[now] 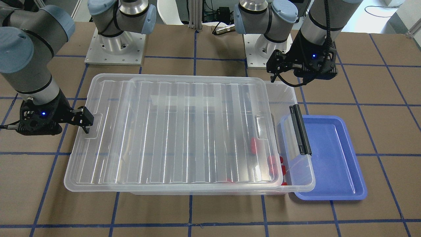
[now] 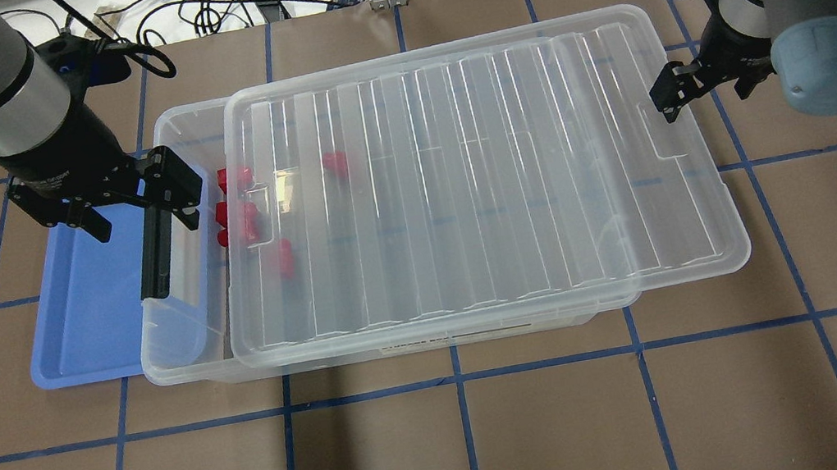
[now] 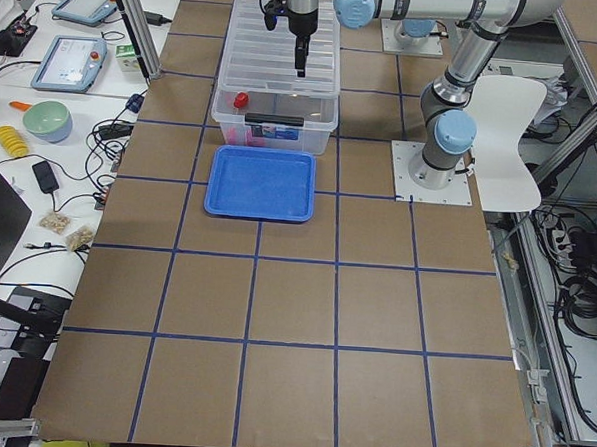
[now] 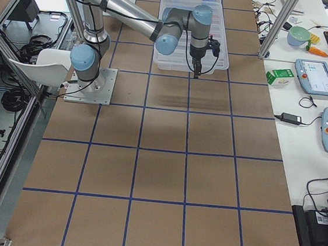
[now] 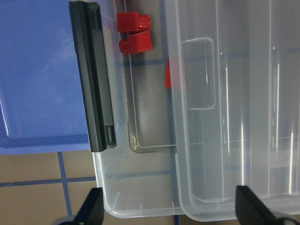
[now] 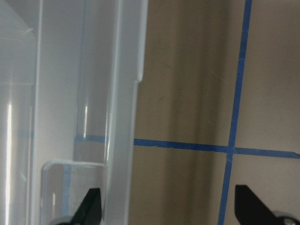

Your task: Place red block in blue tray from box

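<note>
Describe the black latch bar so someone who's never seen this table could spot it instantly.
Start at the big clear box mid-table, its ribbed lid slid partly off. At the uncovered short end, beside the blue tray, sits the black latch bar: the box's only black part.

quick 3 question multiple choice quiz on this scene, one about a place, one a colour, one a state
1. Where does the blue tray sit relative to the box?
A under it
B beside its black latch end
C inside it

2. What colour are the blocks in the box?
A green
B red
C yellow

3. How is the lid?
A latched shut
B lying on the table
C slid partway along the box, leaving the latch end uncovered

Answers:
1 B, the overhead view shows the tray on the table right next to the latch end.
2 B, they show bright red through the clear plastic.
3 C, the lid overhangs the far end and a gap is open by the latch.
</note>
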`<control>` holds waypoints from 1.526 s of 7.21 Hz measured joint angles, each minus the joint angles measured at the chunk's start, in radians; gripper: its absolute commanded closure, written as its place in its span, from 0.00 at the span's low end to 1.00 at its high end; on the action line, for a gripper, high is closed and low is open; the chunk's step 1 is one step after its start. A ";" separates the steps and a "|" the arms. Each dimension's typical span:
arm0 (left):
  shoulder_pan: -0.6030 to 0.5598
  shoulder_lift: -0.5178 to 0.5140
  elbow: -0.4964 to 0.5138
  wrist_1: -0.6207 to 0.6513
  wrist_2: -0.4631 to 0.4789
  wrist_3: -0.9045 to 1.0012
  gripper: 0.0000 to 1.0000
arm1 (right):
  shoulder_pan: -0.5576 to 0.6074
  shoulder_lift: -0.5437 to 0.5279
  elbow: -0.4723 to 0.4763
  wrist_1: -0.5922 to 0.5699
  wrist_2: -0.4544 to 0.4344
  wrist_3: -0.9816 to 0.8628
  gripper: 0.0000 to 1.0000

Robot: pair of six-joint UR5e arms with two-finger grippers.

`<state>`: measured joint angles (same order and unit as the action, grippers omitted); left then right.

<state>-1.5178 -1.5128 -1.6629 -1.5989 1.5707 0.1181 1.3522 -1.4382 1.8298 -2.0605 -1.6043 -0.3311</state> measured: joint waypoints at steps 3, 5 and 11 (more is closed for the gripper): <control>0.001 -0.006 0.000 -0.002 0.004 -0.009 0.00 | -0.050 -0.007 0.000 0.007 0.000 -0.066 0.00; 0.001 -0.008 0.000 0.000 0.002 -0.003 0.00 | -0.087 -0.010 -0.001 0.009 0.000 -0.109 0.00; 0.002 -0.021 -0.001 0.019 0.005 0.001 0.00 | -0.177 -0.036 -0.001 0.012 -0.002 -0.256 0.00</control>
<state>-1.5157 -1.5333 -1.6642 -1.5803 1.5760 0.1193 1.1750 -1.4742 1.8287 -2.0486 -1.6067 -0.5870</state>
